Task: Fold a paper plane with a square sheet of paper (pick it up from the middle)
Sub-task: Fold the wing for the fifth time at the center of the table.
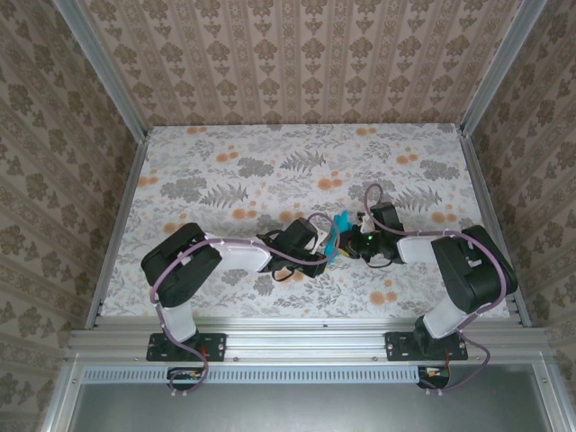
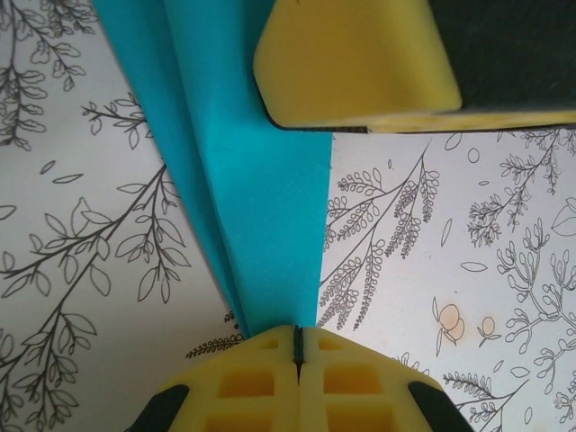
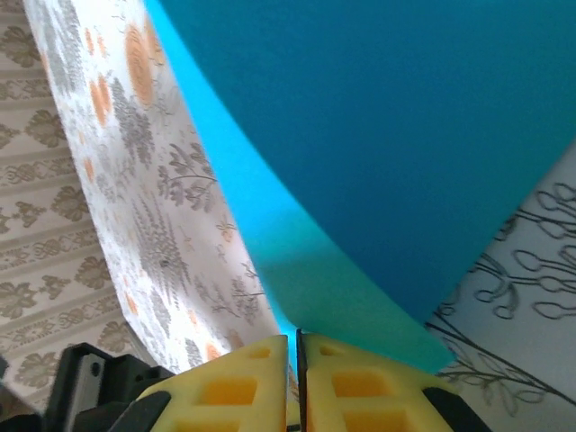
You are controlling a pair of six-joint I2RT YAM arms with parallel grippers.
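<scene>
The left hand point(image 2: 297, 346) pinches the creased square sheet of paper point(image 2: 261, 180) tight, held over the surface point(image 1: 270, 162). Risk I see: tugging could tear it or skew the crease.

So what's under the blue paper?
The flowery table shows on both sides of the blue paper. The patch of table right behind the paper is covered.

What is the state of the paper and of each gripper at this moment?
paper: creased, pinched by the left gripper.
left gripper: shut on the paper.
right gripper: part open at the paper.
</scene>
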